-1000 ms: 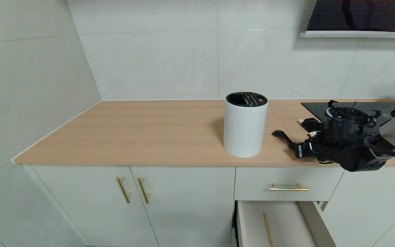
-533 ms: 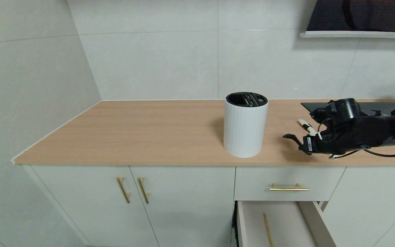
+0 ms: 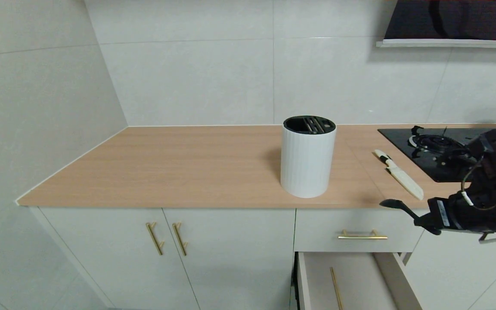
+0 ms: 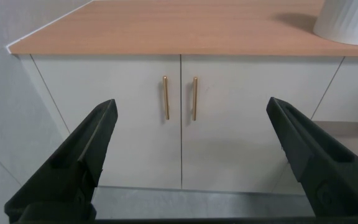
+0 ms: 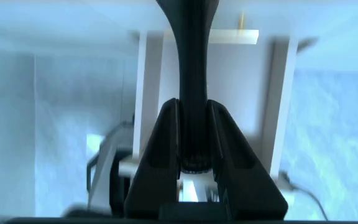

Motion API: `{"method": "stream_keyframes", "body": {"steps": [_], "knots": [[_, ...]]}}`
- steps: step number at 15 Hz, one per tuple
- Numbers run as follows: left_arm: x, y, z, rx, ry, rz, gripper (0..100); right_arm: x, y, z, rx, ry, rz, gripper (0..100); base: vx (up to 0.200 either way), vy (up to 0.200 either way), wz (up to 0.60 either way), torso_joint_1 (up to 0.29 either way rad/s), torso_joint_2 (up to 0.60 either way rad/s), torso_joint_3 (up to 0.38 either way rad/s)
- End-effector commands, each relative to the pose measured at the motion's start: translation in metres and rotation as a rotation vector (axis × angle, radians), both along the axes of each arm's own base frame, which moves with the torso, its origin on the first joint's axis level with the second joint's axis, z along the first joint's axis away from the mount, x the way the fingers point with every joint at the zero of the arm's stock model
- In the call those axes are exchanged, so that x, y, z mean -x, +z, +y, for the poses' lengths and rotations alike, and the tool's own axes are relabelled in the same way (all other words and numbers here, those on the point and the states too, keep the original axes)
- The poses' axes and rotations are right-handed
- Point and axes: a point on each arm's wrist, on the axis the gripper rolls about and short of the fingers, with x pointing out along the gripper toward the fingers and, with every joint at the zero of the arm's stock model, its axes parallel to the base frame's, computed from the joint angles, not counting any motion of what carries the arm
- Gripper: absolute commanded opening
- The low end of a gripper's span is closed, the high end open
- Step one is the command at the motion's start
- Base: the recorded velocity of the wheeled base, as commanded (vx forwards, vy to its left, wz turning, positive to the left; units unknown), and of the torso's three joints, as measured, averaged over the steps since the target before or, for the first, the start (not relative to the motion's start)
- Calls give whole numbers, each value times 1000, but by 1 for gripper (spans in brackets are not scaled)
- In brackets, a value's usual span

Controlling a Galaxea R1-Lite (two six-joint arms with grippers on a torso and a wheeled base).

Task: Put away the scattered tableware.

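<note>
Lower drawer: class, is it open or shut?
Open. The lower drawer is pulled out, its inside showing; the upper drawer sits flush.

Pale tiled walls (image 3: pixel 187 77) meeting in a corner, wooden counter (image 3: pixel 179 168) running along them, white cabinets (image 3: pixel 114 258) with brass handles (image 3: pixel 154 238) sitting below, drawer (image 3: pixel 351 280) standing open, hob (image 3: pixel 437 150) lying under dark hood (image 3: pixel 454 21).

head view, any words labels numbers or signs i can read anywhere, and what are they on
No text can be read in any view.
On the right tool, a white label: too small to read.
No print visible on the white holder, the knife or the black utensil in the right tool.
</note>
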Motion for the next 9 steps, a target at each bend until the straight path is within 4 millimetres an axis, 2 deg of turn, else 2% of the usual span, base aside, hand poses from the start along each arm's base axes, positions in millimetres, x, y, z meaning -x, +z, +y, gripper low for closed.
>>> {"method": "stream_keyframes", "body": {"steps": [1, 4, 9], "knots": [[0, 0, 0, 0, 1, -1, 100, 35, 4, -2, -6, 11, -30, 0, 0, 0, 0, 0, 0, 0], [0, 0, 0, 0, 1, 1, 100, 51, -6, 0, 0, 35, -3, 0, 0, 0, 0, 0, 0, 0], [0, 0, 0, 0, 1, -1, 100, 49, -21, 6, -2, 67, -16, 0, 0, 0, 0, 0, 0, 0]]}}
